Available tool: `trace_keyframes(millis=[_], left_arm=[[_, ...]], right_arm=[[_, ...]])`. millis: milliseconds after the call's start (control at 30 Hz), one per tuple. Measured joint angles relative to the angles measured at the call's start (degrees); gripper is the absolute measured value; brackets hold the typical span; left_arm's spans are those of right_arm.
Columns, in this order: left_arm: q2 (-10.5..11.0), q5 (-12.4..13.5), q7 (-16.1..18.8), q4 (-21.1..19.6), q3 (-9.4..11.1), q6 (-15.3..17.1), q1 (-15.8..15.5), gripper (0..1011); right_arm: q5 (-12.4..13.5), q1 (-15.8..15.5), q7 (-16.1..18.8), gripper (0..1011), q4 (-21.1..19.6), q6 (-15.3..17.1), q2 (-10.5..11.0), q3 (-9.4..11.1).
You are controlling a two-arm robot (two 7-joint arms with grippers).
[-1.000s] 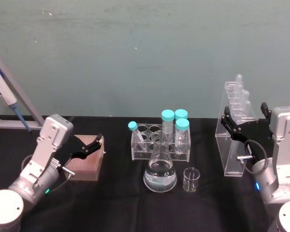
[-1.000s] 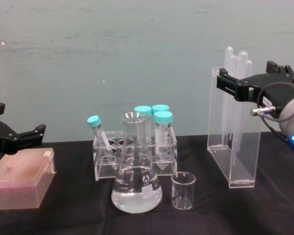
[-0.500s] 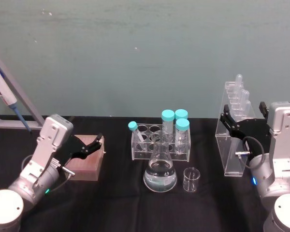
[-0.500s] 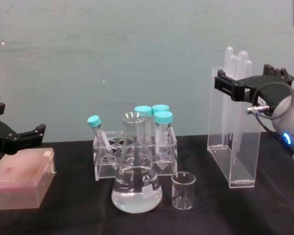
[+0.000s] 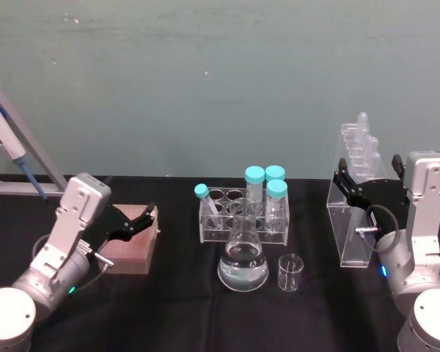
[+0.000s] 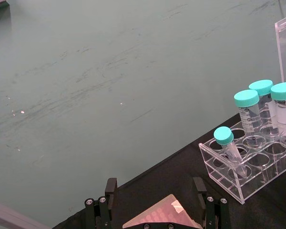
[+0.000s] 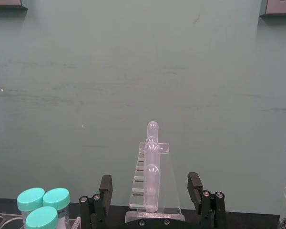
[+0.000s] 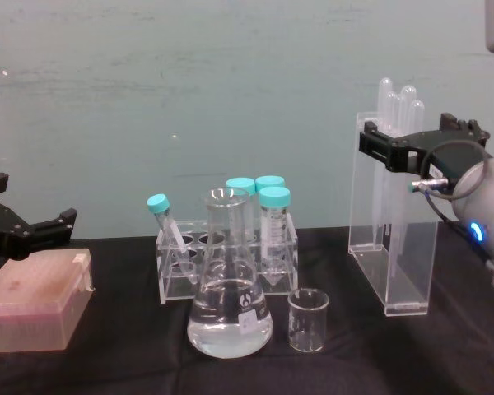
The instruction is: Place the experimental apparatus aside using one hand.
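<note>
Progress is slight: the right gripper point(image 5: 369, 176), jaws wide and empty, straddles the top of the acrylic stand point(image 5: 354, 227) at the right of the bench point(image 5: 183, 293) (no grip yet). The flask point(image 5: 243, 264) and beaker point(image 5: 290, 273) wait at centre; the left gripper point(image 5: 148, 220) idles open at the left.

A tall clear acrylic stand point(image 5: 350, 235) is standing upright at the robot's right, carrying a row of translucent plastic pipettes point(image 5: 364, 136) whose rounded bulbs are poking above its top. The black two-jaw right gripper point(image 5: 368, 167) is hovering at the stand's upper part, its jaws spread wide to either side of it — whether they are touching the acrylic cannot be told. Well apart, toward the middle, a conical glass flask point(image 5: 243, 257) is sitting upright with clear liquid filling its lower part — and a small clear glass beaker point(image 5: 290, 272) is standing upright just beside it, on its right.
</note>
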Motion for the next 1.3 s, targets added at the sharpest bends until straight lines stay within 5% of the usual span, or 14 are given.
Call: trace_keyframes(millis=[1300], left_arm=[[0.0,0.0,0.0,0.0,0.0,0.0,0.0,1000]], right_arm=[[-3.7,0.7,4.4,1010,2.4,-0.1,-3.9,4.6]])
